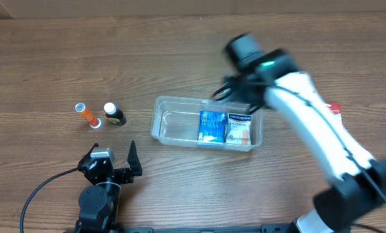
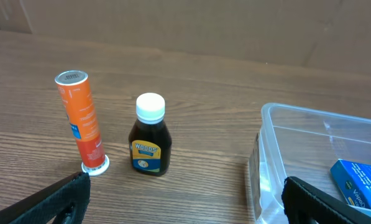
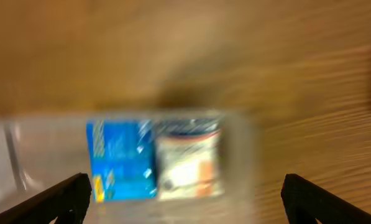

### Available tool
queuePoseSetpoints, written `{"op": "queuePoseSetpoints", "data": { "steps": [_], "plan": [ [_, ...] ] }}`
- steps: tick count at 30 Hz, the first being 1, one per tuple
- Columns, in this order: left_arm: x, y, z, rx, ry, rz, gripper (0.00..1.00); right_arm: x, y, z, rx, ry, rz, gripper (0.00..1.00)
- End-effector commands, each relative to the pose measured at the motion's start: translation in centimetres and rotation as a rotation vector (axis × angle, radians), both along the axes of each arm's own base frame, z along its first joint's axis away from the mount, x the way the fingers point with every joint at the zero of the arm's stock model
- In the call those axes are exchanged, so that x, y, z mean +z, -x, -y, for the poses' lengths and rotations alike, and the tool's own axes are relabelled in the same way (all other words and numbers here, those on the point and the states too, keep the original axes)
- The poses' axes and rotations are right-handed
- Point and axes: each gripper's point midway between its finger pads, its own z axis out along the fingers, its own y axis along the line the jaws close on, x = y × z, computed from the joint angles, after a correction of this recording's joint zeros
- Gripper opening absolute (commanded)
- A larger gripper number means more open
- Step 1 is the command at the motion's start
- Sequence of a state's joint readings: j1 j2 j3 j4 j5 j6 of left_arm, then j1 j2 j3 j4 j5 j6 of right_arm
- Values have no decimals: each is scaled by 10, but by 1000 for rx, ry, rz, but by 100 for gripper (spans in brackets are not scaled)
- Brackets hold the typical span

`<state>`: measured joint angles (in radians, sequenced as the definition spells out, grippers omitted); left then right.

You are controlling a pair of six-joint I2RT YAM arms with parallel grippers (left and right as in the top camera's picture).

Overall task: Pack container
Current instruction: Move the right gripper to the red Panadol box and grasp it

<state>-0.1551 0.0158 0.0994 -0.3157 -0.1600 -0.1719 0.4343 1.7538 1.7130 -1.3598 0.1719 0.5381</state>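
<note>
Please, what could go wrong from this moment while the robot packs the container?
1. The tube and bottle stand upright and close together; the open left tool could knock one over while taking the other.
2. The right tool hangs above the container, and its view is blurred; it might bump the rim or the boxes inside.

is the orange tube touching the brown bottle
Apart. The left wrist view shows a strip of table between the orange tube and the brown bottle.
</note>
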Motion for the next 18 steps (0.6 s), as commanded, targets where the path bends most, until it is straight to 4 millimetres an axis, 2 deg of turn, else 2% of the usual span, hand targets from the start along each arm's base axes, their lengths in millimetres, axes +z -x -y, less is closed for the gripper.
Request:
{"op": "queuePoseSetpoints", "data": {
  "steps": [1, 2, 4, 9, 15, 18],
  "plan": [
    [1, 0, -1, 1, -17, 10, 100, 44, -17, 81, -104, 40, 121, 100],
    [1, 0, -1, 1, -17, 10, 100, 44, -20, 103, -135, 37, 114, 100],
    [1, 0, -1, 1, -17, 10, 100, 35, -25, 131, -161, -1, 96, 100],
    [1, 0, -1, 1, -17, 10, 100, -17, -29, 199, -193, -64, -30, 100],
    [1, 0, -1, 1, -17, 10, 100, -82, -21, 248, -176, -66, -201, 100],
    [1, 0, -1, 1, -17, 10, 100, -105, -12, 270, -219, -34, -272, 100]
  ]
}}
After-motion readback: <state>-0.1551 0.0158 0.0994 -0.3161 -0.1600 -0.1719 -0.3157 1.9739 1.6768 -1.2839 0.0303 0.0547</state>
